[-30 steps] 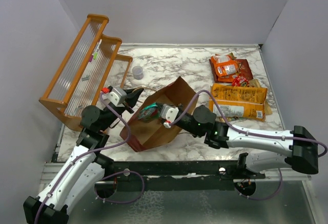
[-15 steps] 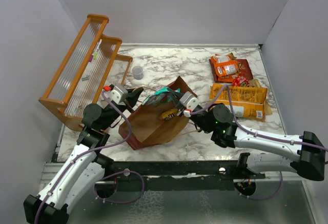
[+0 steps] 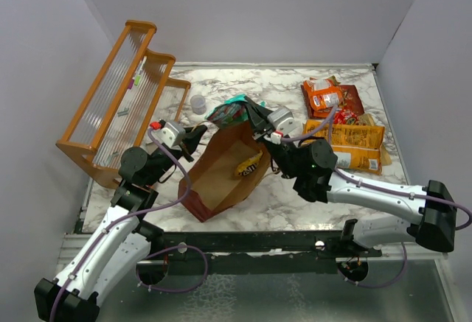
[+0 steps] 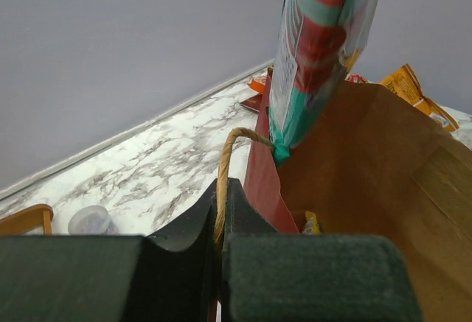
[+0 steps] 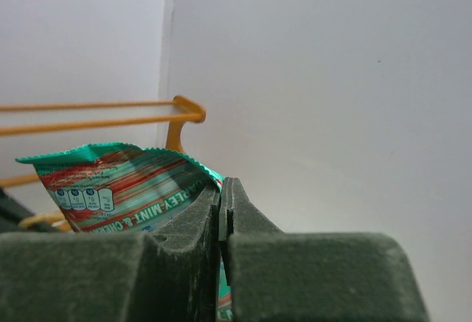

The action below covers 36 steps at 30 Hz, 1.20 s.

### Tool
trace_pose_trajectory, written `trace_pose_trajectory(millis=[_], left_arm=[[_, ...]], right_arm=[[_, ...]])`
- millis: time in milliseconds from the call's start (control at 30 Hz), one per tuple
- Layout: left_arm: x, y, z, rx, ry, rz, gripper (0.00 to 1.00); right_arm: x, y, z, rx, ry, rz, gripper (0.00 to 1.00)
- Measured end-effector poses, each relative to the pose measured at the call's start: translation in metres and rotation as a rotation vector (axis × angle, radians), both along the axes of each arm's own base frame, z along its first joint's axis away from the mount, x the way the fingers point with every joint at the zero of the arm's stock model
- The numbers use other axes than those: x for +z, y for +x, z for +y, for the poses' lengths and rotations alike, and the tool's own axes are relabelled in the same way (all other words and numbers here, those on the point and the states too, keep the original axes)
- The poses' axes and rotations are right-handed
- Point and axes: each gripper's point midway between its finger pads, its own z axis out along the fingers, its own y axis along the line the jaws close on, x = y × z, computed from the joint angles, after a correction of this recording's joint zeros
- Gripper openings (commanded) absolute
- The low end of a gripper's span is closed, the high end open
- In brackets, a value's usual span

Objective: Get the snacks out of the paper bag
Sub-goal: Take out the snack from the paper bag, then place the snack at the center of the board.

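The paper bag (image 3: 214, 182) lies tilted on the marble table, mouth up and brown inside showing. My left gripper (image 3: 198, 132) is shut on its twine handle (image 4: 228, 156) at the bag's left rim. My right gripper (image 3: 254, 119) is shut on a teal packet (image 3: 228, 110), holding it in the air just above the bag's far rim; the packet (image 4: 317, 42) hangs over the bag's mouth (image 4: 369, 175). A yellow packet (image 3: 247, 165) lies inside the bag. More snacks lie at the far right: an orange packet (image 3: 324, 97), a dark red bag (image 3: 354, 101) and a large orange-yellow chip bag (image 3: 350, 145).
An orange wooden rack (image 3: 125, 93) stands along the left wall, also behind the teal packet (image 5: 110, 186) in the right wrist view. A small clear cup (image 3: 198, 103) sits near the rack. Walls close the table at the back and both sides.
My right gripper has risen out of the bag, carrying the teal packet up and toward the far side. Lifting the teal packet away has bared the yellow packet. The left gripper keeps its hold.
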Motion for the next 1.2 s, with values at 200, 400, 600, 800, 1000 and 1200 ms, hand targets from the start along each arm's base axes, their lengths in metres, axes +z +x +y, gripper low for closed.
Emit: trace_pose_trajectory(millis=[200, 400, 600, 800, 1000, 1200], left_arm=[[0.0, 0.0, 0.0, -0.001, -0.001, 0.003, 0.0], [-0.004, 0.002, -0.002, -0.007, 0.0, 0.019, 0.0], [0.006, 0.007, 0.0, 0.02, -0.021, 0.014, 0.0], [0.052, 0.031, 0.006, 0.105, -0.056, -0.009, 0.0], [0.077, 0.053, 0.011, 0.183, -0.075, -0.02, 0.0], [0.074, 0.07, 0.018, 0.258, -0.028, -0.031, 0.0]], right_arm=[[0.027, 0.007, 0.0, -0.04, 0.077, -0.017, 0.01], [0.05, 0.025, 0.01, -0.101, 0.146, 0.005, 0.01], [0.053, 0.062, 0.019, -0.172, 0.16, 0.031, 0.01], [0.047, 0.109, 0.003, -0.261, 0.134, 0.073, 0.01], [0.04, 0.117, 0.004, -0.275, 0.085, 0.084, 0.01], [0.024, 0.127, -0.01, -0.288, 0.055, 0.169, 0.01]])
